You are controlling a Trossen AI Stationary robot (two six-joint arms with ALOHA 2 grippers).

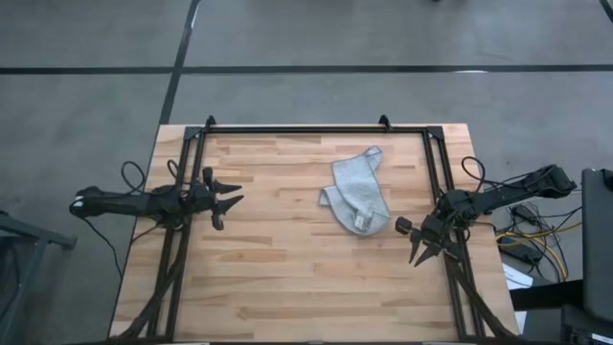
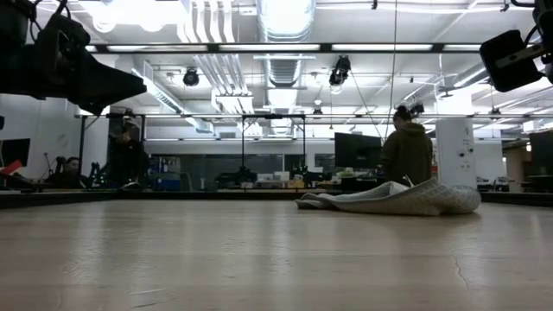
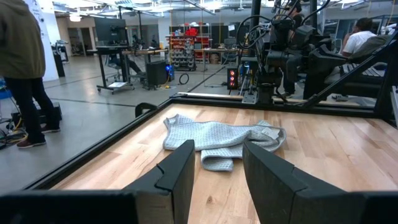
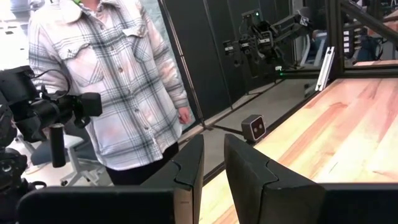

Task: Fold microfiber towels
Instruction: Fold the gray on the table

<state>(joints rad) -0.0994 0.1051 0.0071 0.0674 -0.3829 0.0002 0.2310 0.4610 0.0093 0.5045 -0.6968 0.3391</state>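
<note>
1. Grey-blue microfiber towel lies crumpled on the wooden table, right of centre and towards the far edge; nothing grips it. The high view shows it bunched into an irregular strip with a small white tag at its near end.
2. Left gripper sits at the left side of the table, well apart from the towel. Its wrist view shows both fingers parted with a clear gap and nothing between them; the towel lies ahead on the boards.
3. Right gripper is at the right edge of the table, near the towel's near end but not touching it. Its wrist view shows the fingers set narrowly apart, empty, pointing off the table.
4. Low view alone shows the towel as a low rumpled mound resting on the table surface, with part of one arm overhead at the upper left.
5. Right wrist view alone shows a person in a plaid shirt standing beyond the table edge. Left wrist view shows another person in an olive jacket standing on the floor to the side.
</note>
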